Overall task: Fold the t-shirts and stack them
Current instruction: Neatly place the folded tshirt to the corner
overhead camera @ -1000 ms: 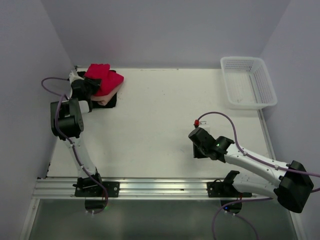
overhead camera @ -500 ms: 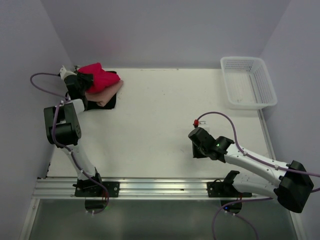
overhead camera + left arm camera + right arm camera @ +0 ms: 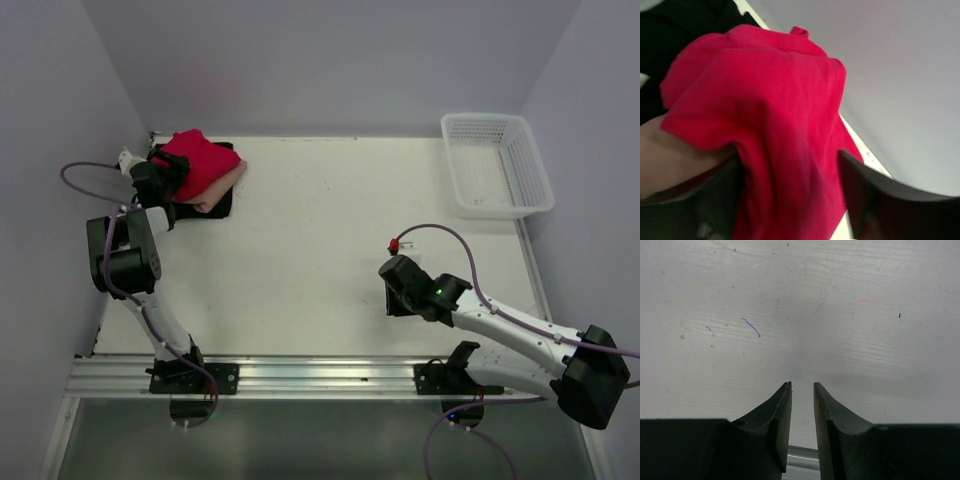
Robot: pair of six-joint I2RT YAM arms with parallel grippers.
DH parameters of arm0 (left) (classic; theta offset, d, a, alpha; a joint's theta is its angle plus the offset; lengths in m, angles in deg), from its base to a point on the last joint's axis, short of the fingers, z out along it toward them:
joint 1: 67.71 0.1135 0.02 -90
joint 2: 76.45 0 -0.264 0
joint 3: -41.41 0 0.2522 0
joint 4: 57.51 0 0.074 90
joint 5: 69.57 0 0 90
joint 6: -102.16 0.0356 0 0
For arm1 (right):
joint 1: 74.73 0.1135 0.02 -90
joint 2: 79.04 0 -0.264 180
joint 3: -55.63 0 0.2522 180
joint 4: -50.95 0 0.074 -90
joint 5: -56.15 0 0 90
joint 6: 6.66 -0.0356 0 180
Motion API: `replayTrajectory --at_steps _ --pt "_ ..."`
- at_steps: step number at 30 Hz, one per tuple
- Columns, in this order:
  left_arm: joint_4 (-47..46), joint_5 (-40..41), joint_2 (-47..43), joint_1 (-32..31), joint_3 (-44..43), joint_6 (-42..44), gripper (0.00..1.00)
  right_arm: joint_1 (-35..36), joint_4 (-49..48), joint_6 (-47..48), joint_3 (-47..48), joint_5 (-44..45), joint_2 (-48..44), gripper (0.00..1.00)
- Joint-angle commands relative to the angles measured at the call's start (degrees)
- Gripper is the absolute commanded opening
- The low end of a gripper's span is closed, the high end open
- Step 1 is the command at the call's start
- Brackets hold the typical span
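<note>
Stack: red shirt (image 3: 195, 160) on top, pink shirt (image 3: 222, 186) under it, black shirt (image 3: 224, 208) at the bottom. It lies level with the basket (image 3: 535, 170) along the far edge, well apart from it, across the table (image 3: 320, 230) to the left

Left gripper (image 3: 790, 180): fingers spread wide on either side of the red shirt's edge, cloth bunched between them, no visible pinch

Right gripper (image 3: 802, 390): only a narrow slit between the fingers, nothing in it; it is nearer than the basket and to its left, over bare tabletop

Cloth is matte knit, soft and limp, rumpled into rounded folds; the basket is rigid white plastic lattice; the table is pale and scuffed

Judgement: the shirts are light and floppy and will sag and drag, and a careless pull would undo the fold. Take hold at a doubled edge or hem, never mid-panel
</note>
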Motion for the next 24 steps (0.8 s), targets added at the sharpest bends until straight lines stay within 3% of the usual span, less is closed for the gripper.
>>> replayTrajectory --at_steps 1,3,4,7,10,11,12,14,15,16,20,24 --pt "-2.3 9.4 -12.5 0.3 3.2 -0.3 0.88 0.1 -0.2 0.3 -0.3 0.5 -0.1 0.29" --pt "0.6 13.5 -19.2 -0.8 3.2 1.4 0.91 0.1 -0.5 0.6 -0.3 0.5 0.6 0.29" --pt "1.0 16.9 -21.1 -1.3 3.1 2.3 0.99 0.2 -1.0 0.6 -0.3 0.5 0.9 0.29" --pt "5.2 21.8 -26.2 -3.4 1.7 3.2 1.00 0.2 -2.0 0.7 0.0 -0.2 2.6 0.29" --pt "1.1 17.2 -26.4 -4.5 1.9 3.5 0.98 0.1 -2.6 0.8 0.5 -0.9 3.3 0.29" --pt "-0.3 14.9 -25.4 -4.5 1.7 3.5 0.91 0.1 -2.6 0.8 0.6 -0.9 3.3 0.29" --pt "-1.0 12.8 -22.7 -4.1 0.1 2.7 0.66 0.1 -2.6 0.9 0.7 -0.9 3.3 0.27" --pt "-1.8 3.9 -16.1 -3.3 -2.4 0.3 0.29 0.1 -2.1 0.9 1.0 -0.6 2.8 0.25" --pt "-1.4 0.5 -13.5 -2.3 -5.4 -1.2 0.00 0.2 -2.0 0.9 1.0 -0.6 2.7 0.21" --pt "-2.4 -4.2 -11.0 -1.8 -6.5 -2.6 0.00 0.1 -1.9 0.9 0.8 -0.5 2.3 0.19" --pt "-5.3 -9.8 2.6 -1.2 -11.8 -6.1 0.00 0.1 -1.3 0.6 0.2 -0.4 1.3 0.15" --pt "0.1 -11.4 10.6 -0.9 -17.7 -7.2 0.00 0.1 -0.5 0.2 -0.2 0.1 0.2 0.13"
